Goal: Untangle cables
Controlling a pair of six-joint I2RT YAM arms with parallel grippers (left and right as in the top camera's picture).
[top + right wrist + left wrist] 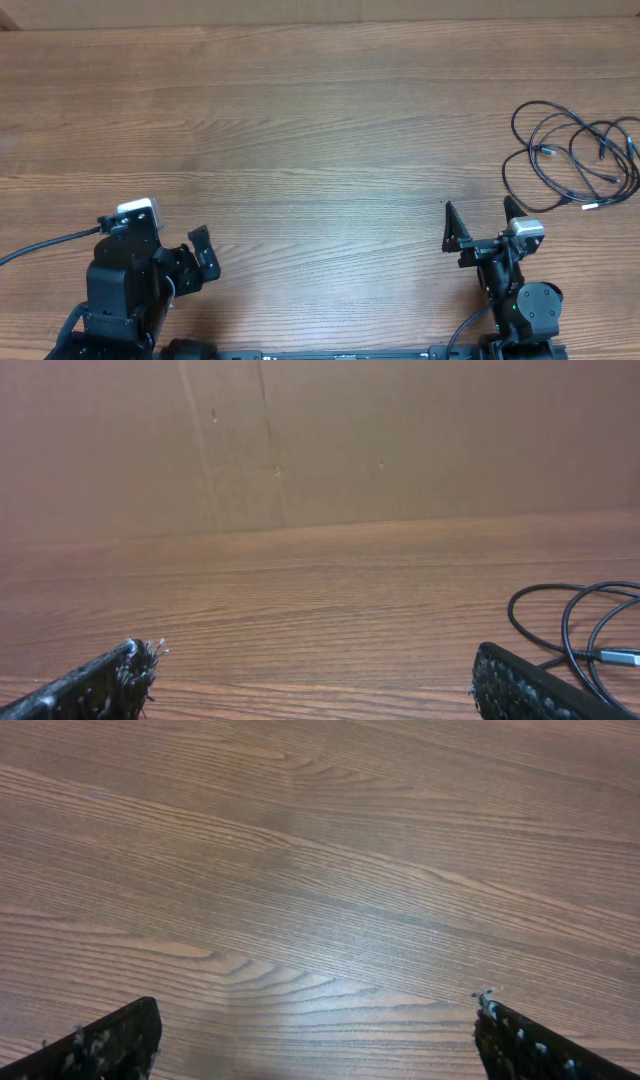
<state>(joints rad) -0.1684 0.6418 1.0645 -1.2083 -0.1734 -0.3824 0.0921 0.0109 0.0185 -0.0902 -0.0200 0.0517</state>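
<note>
1. Cables (573, 150): thin black cords, round and slightly glossy, lying in loose overlapping loops on the far right of the counter (300, 120). One silvery plug (622, 657) lies on the near side of the heap. Nothing is touching them.
2. Counter: flat brown wood-grain surface with a smooth, low sheen.
3. Right tool (482, 228): fingers spread wide with nothing between them. The pads are dark, textured and flecked with pale specks. It sits on the near side of the cables and apart from them.
4. Left tool (320, 1055): fingers likewise spread wide and empty, over bare counter, well apart from the cables.
5. Hazard, pinch: the strands cross closely, so closing on the heap could catch several cords at once and pull a loop tighter.
6. Hazard, slip: the cords are thin and slick, lying flat on a hard surface. The fingers may close above one, or it may slide out.
7. Hazard, edge: the heap appears to lie near the counter's right side, so a rightward drag could sweep it off.
</note>
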